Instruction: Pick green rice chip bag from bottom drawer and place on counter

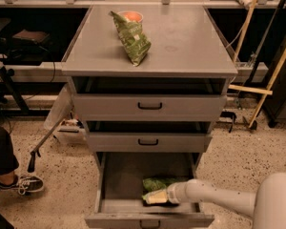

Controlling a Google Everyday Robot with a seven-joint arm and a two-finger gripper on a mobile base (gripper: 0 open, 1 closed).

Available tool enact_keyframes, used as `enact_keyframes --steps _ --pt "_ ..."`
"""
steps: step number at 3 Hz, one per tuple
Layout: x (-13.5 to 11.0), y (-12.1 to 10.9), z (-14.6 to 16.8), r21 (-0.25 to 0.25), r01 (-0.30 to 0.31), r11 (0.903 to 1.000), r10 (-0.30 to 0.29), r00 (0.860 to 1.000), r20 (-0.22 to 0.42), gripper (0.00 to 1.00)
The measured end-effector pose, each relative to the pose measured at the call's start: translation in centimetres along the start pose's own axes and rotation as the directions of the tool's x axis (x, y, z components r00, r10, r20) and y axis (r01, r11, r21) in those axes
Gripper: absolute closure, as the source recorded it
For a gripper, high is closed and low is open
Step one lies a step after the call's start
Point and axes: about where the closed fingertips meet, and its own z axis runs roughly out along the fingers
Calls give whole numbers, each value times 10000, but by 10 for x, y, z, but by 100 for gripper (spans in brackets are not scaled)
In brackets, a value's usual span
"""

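Down in the bottom drawer [115,175], the gripper [155,197] points left, and the green rice chip bag [158,182] lies lengthwise just behind its tip; whether it's gripping, I can't tell.

In btm drawer [120,176], end effector [155,197] at green rice chip bag [158,182].

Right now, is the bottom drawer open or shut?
Open: the bottom drawer is pulled out, with the green rice chip bag lying inside and the claw beside it.
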Motion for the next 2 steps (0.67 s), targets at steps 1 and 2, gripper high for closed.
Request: enact_keyframes --steps 1,2 --pt "9 -2 7 44 91 9999 -90 9992 -400 0" --pt "15 -19 33 808 -159 9966 211 9977 -643 0"
